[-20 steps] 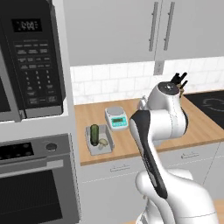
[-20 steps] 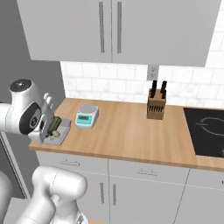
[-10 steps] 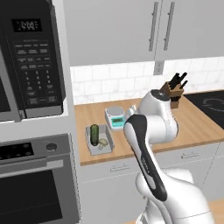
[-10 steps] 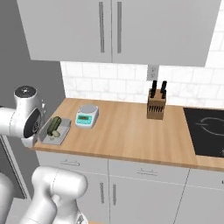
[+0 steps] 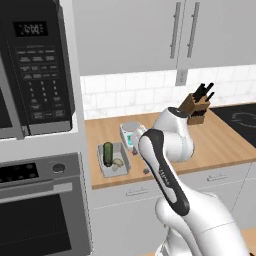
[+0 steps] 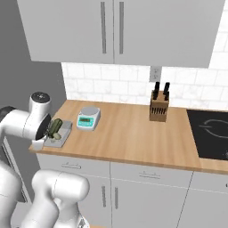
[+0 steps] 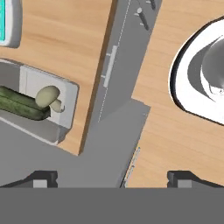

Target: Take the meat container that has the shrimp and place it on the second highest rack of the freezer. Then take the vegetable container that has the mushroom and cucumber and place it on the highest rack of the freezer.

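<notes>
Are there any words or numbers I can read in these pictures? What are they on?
Microwave clock display: pale digits, too blurred to read.
Microwave keypad buttons: small pale markings, too small to read.
Oven control panel: faint marks, too blurred to read.
Kitchen scale green screen: nothing readable on it.
Black panel on my arm: small pale lettering, too blurred to read.
</notes>
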Controlling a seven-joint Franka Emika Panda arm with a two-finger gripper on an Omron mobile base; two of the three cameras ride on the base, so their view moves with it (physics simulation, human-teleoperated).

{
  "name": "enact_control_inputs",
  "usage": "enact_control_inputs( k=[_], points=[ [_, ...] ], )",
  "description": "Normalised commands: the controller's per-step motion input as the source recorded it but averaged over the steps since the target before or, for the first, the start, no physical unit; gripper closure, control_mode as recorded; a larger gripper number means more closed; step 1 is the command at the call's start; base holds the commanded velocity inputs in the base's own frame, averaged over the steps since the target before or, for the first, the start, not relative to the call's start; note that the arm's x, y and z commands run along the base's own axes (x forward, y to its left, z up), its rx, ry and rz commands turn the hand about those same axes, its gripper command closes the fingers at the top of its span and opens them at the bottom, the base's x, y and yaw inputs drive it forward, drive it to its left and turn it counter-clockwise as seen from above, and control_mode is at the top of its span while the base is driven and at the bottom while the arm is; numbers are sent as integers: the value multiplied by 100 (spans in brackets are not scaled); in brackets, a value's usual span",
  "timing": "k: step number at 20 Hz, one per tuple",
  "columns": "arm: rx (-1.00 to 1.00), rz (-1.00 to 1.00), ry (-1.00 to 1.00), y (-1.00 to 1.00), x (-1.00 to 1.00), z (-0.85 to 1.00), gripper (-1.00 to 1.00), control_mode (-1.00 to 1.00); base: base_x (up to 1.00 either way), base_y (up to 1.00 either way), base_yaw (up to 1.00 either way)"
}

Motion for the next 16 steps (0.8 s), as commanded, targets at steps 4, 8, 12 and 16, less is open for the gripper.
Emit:
enact_control_inputs(
  k=[4,8,12,16],
  points=[
    [-6,15,0,41,15,-16,-100,-100,0,0,0],
    [-3,0,-2,8,3,-2,-100,-100,0,0,0],
    [0,0,-4,0,3,-17,-100,-100,0,0,0],
    [0,0,0,0,2,-24,-100,-100,0,0,0]
  ],
)
